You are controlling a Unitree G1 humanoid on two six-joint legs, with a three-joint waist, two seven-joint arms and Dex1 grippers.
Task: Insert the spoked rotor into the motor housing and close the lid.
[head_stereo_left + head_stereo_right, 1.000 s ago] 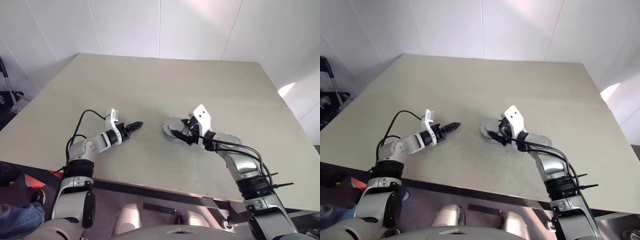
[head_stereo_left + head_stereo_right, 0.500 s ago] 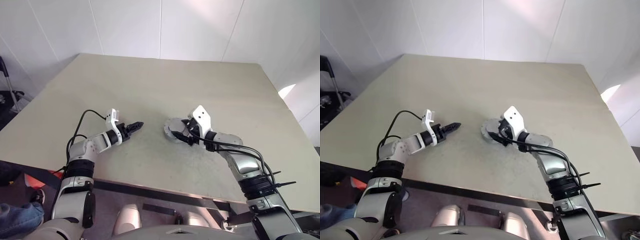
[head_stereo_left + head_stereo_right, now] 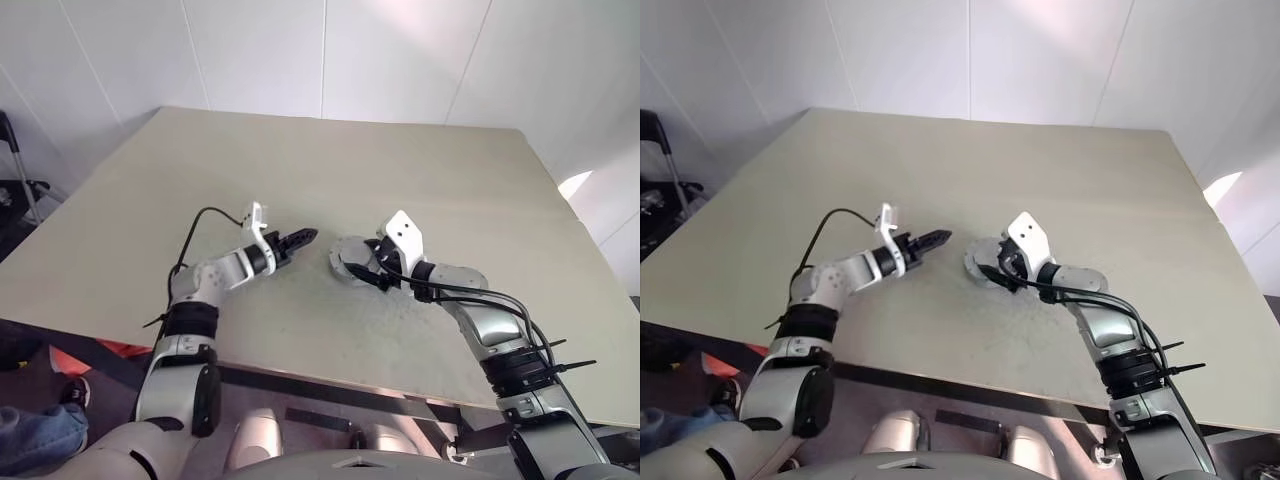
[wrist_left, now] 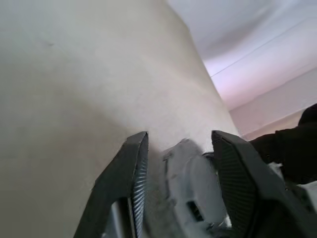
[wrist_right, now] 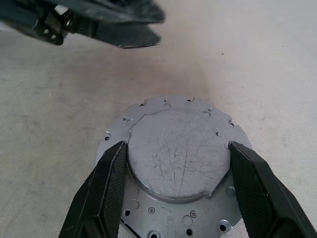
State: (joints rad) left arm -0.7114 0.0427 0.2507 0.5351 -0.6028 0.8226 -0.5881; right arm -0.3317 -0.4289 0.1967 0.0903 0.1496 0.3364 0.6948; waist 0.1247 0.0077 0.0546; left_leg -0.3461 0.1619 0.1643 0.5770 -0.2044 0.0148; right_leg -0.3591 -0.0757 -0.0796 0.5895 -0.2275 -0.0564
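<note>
Silver-grey round metal lid (image 5: pixel 178 168) with scratched raised centre lies flat on the beige table (image 3: pixel 420 170), between my right gripper's (image 5: pixel 176 191) wide-spread black fingers (image 5: pixel 106 193). My left gripper (image 3: pixel 302 238), fingers parted, hovers just beside it.

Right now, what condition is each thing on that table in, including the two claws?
Silver round metal part: lying flat on the table, its solid raised face up.
Right gripper: fingers spread, one on each side of the metal part.
Left gripper: over the table just beside the metal part, fingers apart with nothing between them.
</note>
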